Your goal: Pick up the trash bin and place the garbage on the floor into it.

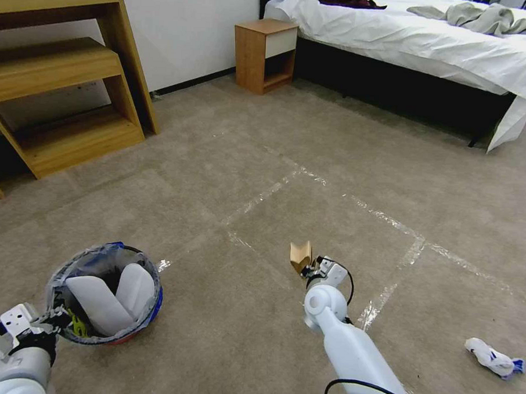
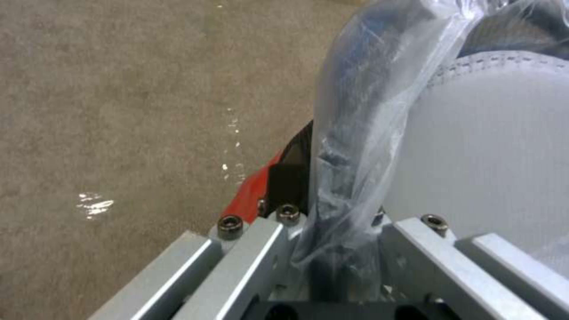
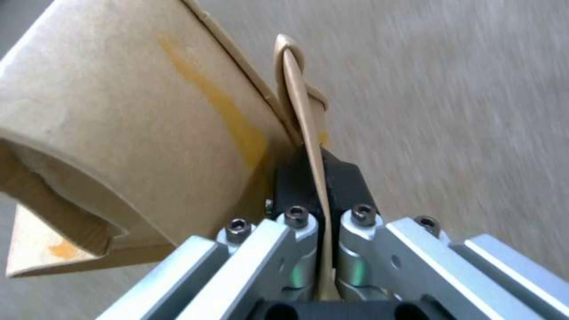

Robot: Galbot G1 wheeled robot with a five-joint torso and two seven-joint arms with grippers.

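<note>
The trash bin, red below and blue above with a crinkled plastic liner, hangs at the lower left of the head view with two white slippers inside. My left gripper is shut on its rim, pinching the liner. My right gripper is shut on the edge of a tan paper bag and holds it just above the carpeted floor. A crumpled white and blue tissue lies on the floor to the right.
Shiny tape strips cross the carpet. A wooden shelf unit stands at the far left, a small nightstand against the wall, and a bed with white sheets at the far right.
</note>
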